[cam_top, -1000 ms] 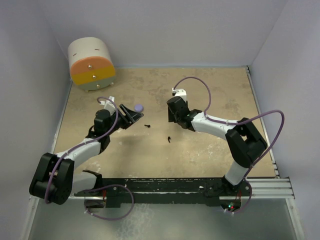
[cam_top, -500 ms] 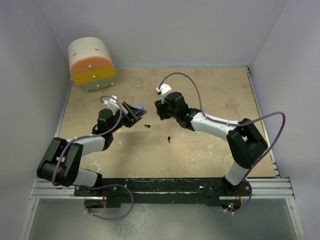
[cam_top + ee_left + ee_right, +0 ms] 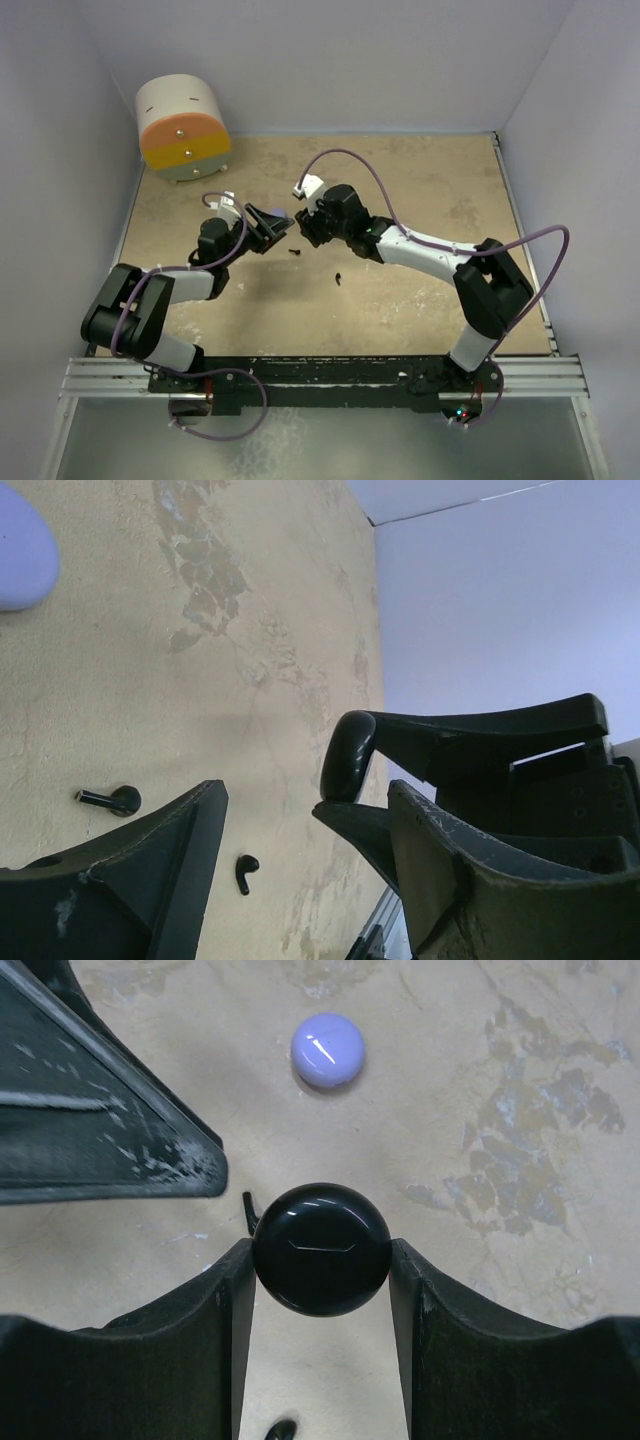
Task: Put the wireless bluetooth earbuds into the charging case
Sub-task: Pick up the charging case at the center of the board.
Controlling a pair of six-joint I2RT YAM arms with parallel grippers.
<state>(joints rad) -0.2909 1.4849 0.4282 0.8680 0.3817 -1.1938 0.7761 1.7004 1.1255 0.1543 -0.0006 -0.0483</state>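
I had the right jaws clamped on the sides of the round black charging case (image 3: pixel 320 1248), lifted off the bench (image 3: pixel 520 1290) as far as I could tell. I judged this was to present it to the left jaws, which stood open and empty just beside it, so they could work the lid. One black earbud (image 3: pixel 110 800) and a second earbud (image 3: pixel 245 872) lay loose on the bench under and near both jaws, touched by neither and not yet in the case, while the lavender case (image 3: pixel 327 1050) sat apart beyond them.
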